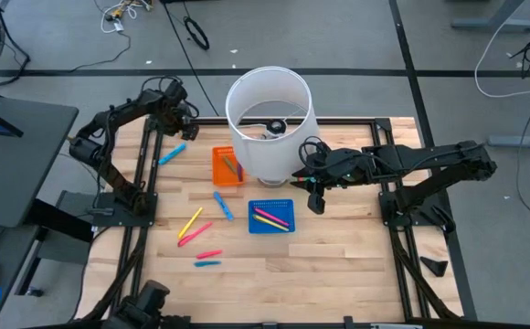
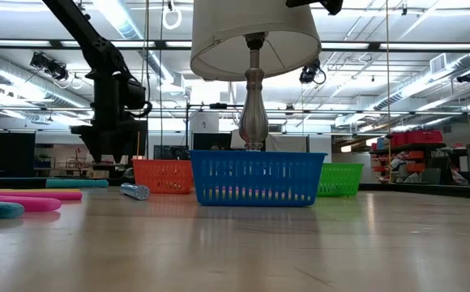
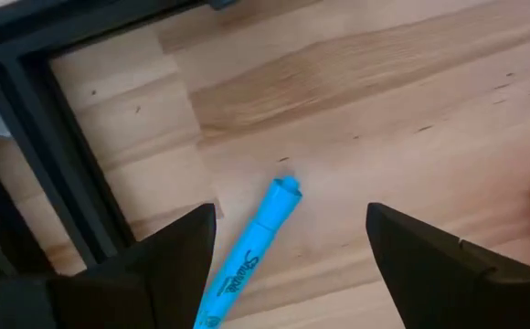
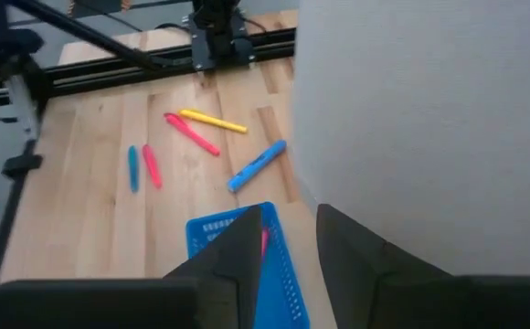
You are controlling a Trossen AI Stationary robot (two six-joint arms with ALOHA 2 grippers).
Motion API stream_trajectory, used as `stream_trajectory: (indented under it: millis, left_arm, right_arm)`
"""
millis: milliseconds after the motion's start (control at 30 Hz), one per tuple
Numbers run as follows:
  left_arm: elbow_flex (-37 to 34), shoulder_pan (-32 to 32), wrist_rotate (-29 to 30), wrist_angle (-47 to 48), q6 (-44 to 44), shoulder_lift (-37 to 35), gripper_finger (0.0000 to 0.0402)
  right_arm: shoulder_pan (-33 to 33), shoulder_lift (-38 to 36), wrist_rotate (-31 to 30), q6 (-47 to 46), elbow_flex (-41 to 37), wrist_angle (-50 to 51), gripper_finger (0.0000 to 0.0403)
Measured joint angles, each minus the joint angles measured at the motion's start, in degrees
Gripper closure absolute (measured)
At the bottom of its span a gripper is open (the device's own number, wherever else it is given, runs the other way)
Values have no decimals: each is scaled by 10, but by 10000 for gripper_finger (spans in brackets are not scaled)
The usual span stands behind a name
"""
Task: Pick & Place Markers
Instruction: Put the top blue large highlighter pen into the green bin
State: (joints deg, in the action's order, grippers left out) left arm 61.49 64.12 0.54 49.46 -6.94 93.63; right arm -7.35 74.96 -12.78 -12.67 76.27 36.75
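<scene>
Seen from above: a wooden table [image 1: 338, 247] with a white lamp [image 1: 270, 123] standing near its back edge, taken here as the landmark.

Left of the lamp, left gripper [image 1: 185, 128] poised over the table, fingers [image 3: 169, 260] spread wide apart and holding nothing. Directly beneath it, a light blue marker [image 3: 247, 260] lying flat on the wood, its capped end reaching out between the two fingers, apart from both. In the overhead view, the same marker [image 1: 172, 153] just in front of that gripper.

Right of the lamp's base, right gripper [image 1: 314, 194] hanging just beside the shade, above the right edge of a blue tray [image 1: 271, 217]; fingers [image 4: 233, 265] partly apart with a narrow gap, nothing between them.

Just left of the lamp's base, an orange tray [image 1: 227, 165] with a few markers inside. In front of the lamp, the blue tray holding pink and yellow markers. Right of the lamp's base in the table-level view, a green tray [image 2: 339, 179].

Front-left of the lamp, loose on the wood: a blue marker [image 1: 223, 206], a yellow marker [image 1: 190, 222], a pink marker [image 1: 195, 234] touching it, then another pink one [image 1: 209, 254] and a teal one [image 1: 206, 263] side by side.
</scene>
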Motion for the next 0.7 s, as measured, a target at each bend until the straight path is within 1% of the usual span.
stream_trajectory:
  millis: [133, 300, 367, 467, 533, 600, 700]
  left_arm:
    - [16, -1, -4, 3, -15, 27, 111]
    - [39, 0, -4, 27, -30, 53, 111]
    - [49, 0, -4, 40, -29, 65, 111]
    - [63, -3, -3, 84, -28, 82, 110]
    - [67, -8, 12, 108, -26, 90, 110]
    - [70, -11, 27, 112, -26, 92, 110]
    - [70, -11, 29, 113, -22, 92, 110]
  right_arm:
    - [0, 0, 59, -6, 0, 44, 293]
    - [-1, 0, 86, -30, 0, 118, 293]
    - [-7, 0, 93, -27, 0, 135, 293]
    - [-18, 0, 99, -25, 0, 141, 293]
    - [-24, 0, 99, -27, 0, 141, 293]
    - [-29, 0, 98, -27, 0, 140, 293]
    - [-35, 0, 97, -29, 0, 139, 293]
